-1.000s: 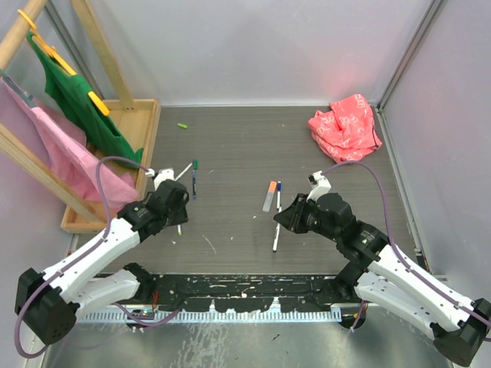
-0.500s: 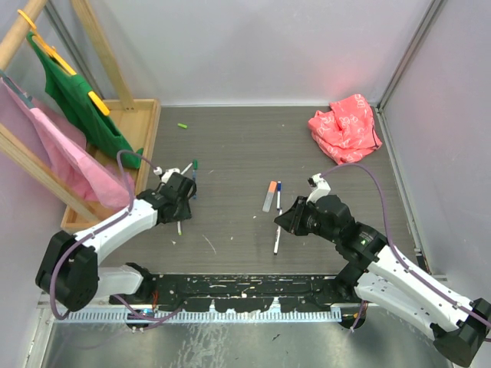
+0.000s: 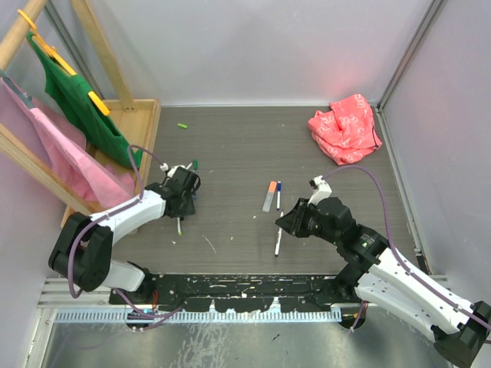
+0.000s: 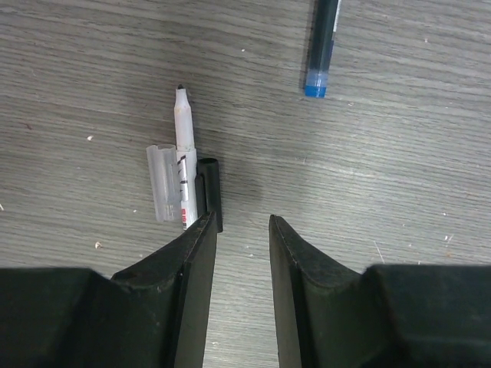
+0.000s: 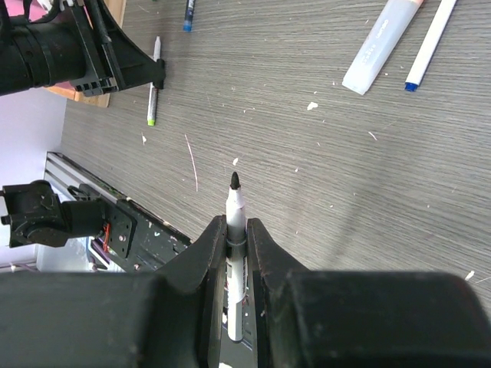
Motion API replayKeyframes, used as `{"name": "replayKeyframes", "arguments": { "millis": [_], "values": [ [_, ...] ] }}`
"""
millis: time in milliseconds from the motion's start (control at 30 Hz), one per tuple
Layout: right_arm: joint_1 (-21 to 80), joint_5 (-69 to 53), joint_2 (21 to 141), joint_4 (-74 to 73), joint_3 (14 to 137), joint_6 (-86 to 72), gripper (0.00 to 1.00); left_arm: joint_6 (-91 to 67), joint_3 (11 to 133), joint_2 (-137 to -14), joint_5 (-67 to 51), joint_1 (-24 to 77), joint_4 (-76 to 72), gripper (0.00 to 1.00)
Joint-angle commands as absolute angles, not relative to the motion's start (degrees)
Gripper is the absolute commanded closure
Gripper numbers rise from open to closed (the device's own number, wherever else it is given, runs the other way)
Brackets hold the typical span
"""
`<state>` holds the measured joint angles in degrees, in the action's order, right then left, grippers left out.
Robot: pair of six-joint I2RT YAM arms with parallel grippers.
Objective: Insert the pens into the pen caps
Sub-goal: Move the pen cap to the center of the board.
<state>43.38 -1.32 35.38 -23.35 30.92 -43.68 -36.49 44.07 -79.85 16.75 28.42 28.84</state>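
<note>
Right claw [image 5: 236,230]: closed on the black-nib pen [image 5: 234,201]. I clamp it just behind the nib, which pokes out past my fingertips, so the writing end is free to enter a cap.
Left claw [image 4: 242,224]: jaws apart with nothing between them, low over the counter [image 4: 383,192]. I judge it is set to pick something up.
Loose pen [image 4: 182,130]: white barrel, bare black nib. It lies flat just off my left fingertip, and its lower end is hidden under the claw.
Clear sleeve [image 4: 161,184]: lies against that barrel on its outer side.
Short black piece [image 4: 211,188]: lies on the barrel's other side, touching my left finger's tip. I cannot tell whether it is a cap or a clip.
Blue-ended pen [image 4: 321,46]: lies ahead of the left claw, apart from it.
Orange-ended marker [image 5: 381,42] and slim white pen [image 5: 431,42]: lie side by side between the arms.
Green cap [image 3: 182,126]: lies alone, well apart from both claws.
Step in hand: my guess is that the left claw fetches a cap and the right claw holds its pen ready for it.
Risk: the three parts lie close together, so a pinch may catch the barrel too.
</note>
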Motion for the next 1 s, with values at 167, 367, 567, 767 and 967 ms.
{"name": "replayKeyframes", "arguments": {
  "millis": [167,367,567,767,967],
  "values": [
    [43.49,-0.88,34.19,-22.41,31.01,-44.25,1.0,-34.89,46.2,-81.76,18.95,27.61,26.56,0.66],
    [43.48,-0.96,34.27,-22.36,30.88,-44.54,1.0,-34.47,46.23,-82.32,19.65,27.37,26.72,0.66],
    [43.45,-1.05,34.52,-22.41,31.04,-44.71,1.0,-34.1,45.99,-82.65,19.76,26.83,26.54,0.66],
    [43.5,-1.14,34.8,-22.24,31.07,-44.73,1.0,-33.89,45.46,-83.55,19.47,26.43,25.78,0.66],
    [43.49,-1.3,34.83,-22.14,30.77,-44.82,1.0,-33.6,45.85,-85.31,18.9,26.3,25.12,0.67]
  ]
}}
